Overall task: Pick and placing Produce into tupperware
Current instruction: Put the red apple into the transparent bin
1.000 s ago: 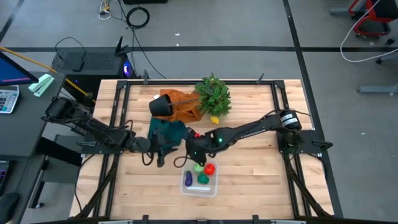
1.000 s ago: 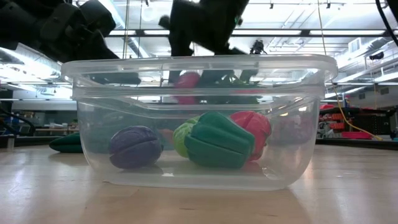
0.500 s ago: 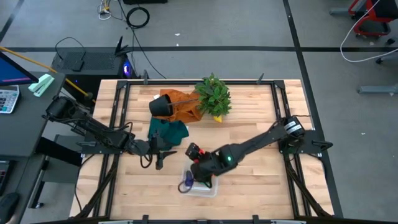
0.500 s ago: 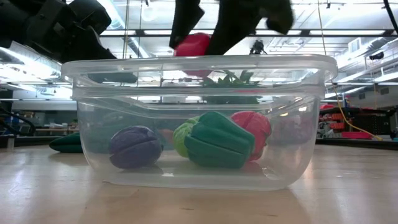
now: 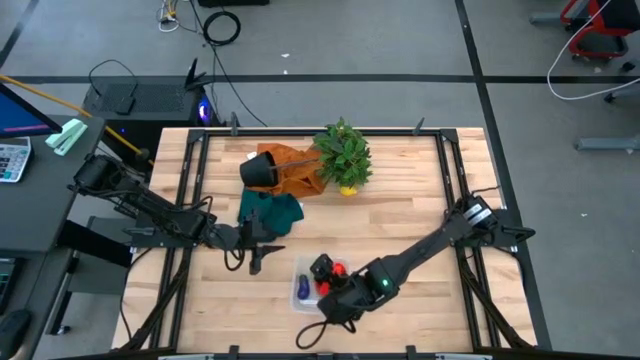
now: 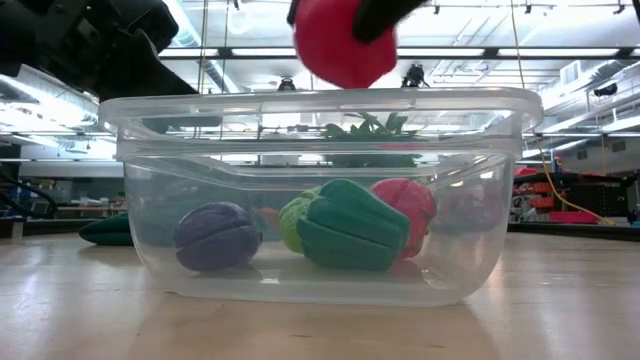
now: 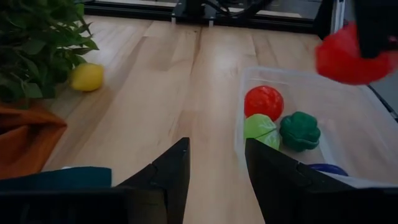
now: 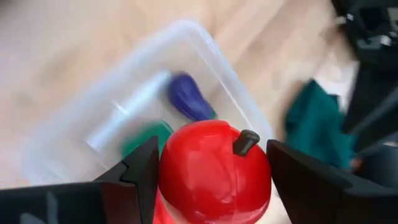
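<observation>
The right gripper [image 8: 211,180] pinches a round red apple [image 8: 214,171] with a short dark stem, holding it up in the air just above the tub [image 6: 320,200]. The tub is clear plastic with rounded corners and sits on the wooden table [image 5: 400,240], near its front edge. Four toys lie inside it: one purple piece [image 6: 217,237], one light green piece [image 7: 261,129], one dark green piece [image 6: 352,226] and one red ball [image 7: 263,102]. One yellow toy [image 7: 86,77] rests on the table beside the leafy plant [image 5: 343,153], well apart from the tub. The left gripper [image 7: 214,171] waits near the dark green cloth [image 5: 267,212], its fingers spread and holding nothing. No writing can be read.
</observation>
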Controlling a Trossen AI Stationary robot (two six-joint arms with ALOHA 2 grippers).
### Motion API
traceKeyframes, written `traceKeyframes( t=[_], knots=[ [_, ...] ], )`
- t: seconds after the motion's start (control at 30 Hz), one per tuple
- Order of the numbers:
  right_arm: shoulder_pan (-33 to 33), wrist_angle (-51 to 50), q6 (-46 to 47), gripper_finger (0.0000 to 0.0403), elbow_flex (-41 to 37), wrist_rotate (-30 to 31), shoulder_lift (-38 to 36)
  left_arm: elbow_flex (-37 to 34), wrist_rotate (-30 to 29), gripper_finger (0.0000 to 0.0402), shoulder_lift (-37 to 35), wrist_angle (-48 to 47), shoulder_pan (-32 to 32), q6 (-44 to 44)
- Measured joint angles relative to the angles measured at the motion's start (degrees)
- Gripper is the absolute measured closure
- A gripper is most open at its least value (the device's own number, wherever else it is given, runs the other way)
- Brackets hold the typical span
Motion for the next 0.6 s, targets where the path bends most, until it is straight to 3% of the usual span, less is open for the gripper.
traceKeyframes(
  t=[0.37,0.6],
  knots=[
    [-2.19,8.18,13.03,0.0188,-1.2,-17.17,0.0,0.02,0.02,0.0241,0.0,0.73,0.0,0.2],
    [-3.87,17.24,13.01,0.0189,-6.4,-20.11,0.0,0.02,-0.05,0.0241,0.0,0.73,-0.75,0.21]
  ],
)
